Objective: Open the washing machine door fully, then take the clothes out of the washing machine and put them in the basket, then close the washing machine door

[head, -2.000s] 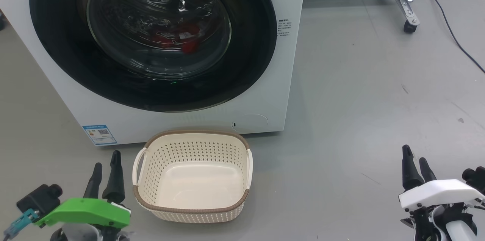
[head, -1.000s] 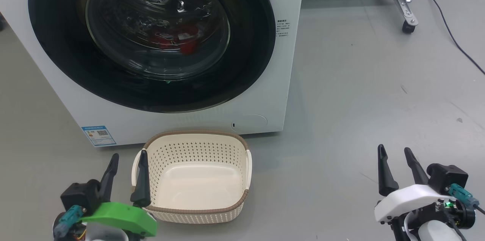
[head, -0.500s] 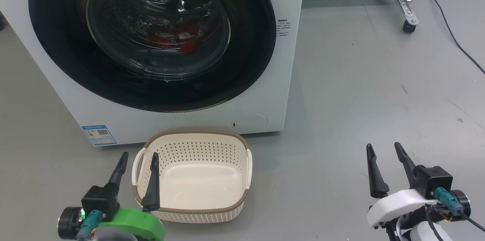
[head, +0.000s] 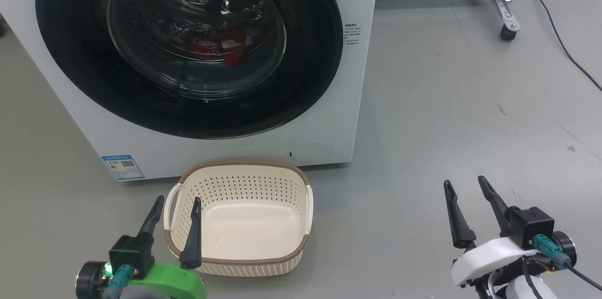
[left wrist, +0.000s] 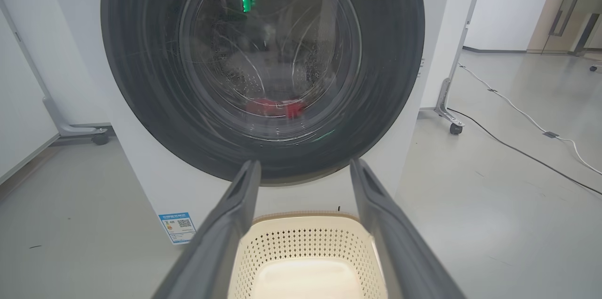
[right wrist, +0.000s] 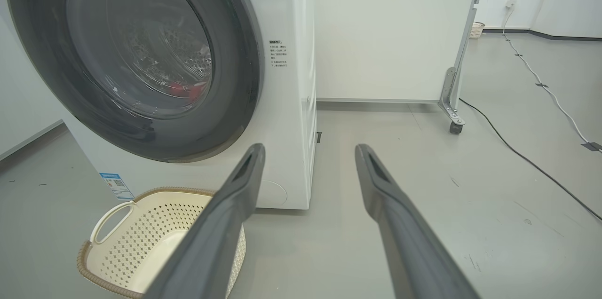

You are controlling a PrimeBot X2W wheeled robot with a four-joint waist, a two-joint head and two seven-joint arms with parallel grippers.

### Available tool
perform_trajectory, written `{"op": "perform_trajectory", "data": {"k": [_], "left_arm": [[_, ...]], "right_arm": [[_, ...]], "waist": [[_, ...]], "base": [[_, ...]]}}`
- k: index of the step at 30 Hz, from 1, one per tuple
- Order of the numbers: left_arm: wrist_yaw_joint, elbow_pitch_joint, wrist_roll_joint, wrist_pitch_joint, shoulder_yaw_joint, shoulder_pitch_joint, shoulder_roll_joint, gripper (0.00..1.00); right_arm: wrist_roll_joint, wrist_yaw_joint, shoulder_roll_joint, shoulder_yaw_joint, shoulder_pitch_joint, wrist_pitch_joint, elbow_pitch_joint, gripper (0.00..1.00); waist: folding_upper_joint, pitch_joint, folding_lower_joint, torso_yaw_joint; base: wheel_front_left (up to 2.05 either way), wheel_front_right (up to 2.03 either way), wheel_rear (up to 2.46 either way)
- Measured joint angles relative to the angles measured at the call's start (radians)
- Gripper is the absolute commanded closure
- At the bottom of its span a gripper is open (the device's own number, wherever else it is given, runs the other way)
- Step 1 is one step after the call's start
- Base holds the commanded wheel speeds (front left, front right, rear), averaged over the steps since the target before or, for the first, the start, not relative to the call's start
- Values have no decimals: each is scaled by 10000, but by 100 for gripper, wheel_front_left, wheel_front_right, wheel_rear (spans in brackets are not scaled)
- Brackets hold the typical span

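The white washing machine (head: pixel 357 101) stands ahead with its round black-rimmed door (head: pixel 310 82) closed. Red clothes (head: pixel 221 47) lie in the drum behind the glass, and red clothes (left wrist: pixel 275 106) show through the door in the left wrist view too. The cream basket (head: pixel 240 268) sits empty on the floor before the machine. My left gripper (head: pixel 178 201) is open at the basket's left rim, one finger over the basket. My right gripper (head: pixel 464 184) is open over bare floor, well right of the basket. The door (right wrist: pixel 235 78) and basket (right wrist: pixel 108 252) lie left of the right fingers (right wrist: pixel 235 195).
A white panel on a metal leg with a caster (head: pixel 507 33) stands behind the machine at the right. A dark cable (head: pixel 564 50) runs across the grey floor at far right. A blue label (head: pixel 123 167) marks the machine's lower front.
Both arms have swung inward and turned: the left gripper moved right to the basket's left rim, the right gripper moved left and slightly forward. Both grippers stayed open. The door stays closed.
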State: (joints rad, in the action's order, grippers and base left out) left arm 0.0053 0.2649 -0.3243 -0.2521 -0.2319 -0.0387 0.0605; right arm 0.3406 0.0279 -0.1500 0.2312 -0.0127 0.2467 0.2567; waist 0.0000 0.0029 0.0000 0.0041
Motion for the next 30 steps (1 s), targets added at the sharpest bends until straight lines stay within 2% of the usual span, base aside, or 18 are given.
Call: {"op": "perform_trajectory", "data": {"k": [20,21,22,30], "left_arm": [[82,238,-10,0,10,-4,-71,0],[82,249,-10,0,10,-4,-71,0],[82,257,-10,0,10,-4,-73,0],[82,291,-10,0,10,-7,-90,0]], "right_arm": [[-104,-182,176,-257,2,8,86,0],[-104,-199,188,-270,2,10,94,48],[-104,-211,199,-280,3,10,102,100],[-104,-357,238,-336,5,10,140,100]], "waist": [[0,2,0,-10],[0,1,0,-9],[0,0,0,-8],[0,7,0,7]], "base": [[0,0,0],[0,0,0],[0,0,0],[0,0,0]]}}
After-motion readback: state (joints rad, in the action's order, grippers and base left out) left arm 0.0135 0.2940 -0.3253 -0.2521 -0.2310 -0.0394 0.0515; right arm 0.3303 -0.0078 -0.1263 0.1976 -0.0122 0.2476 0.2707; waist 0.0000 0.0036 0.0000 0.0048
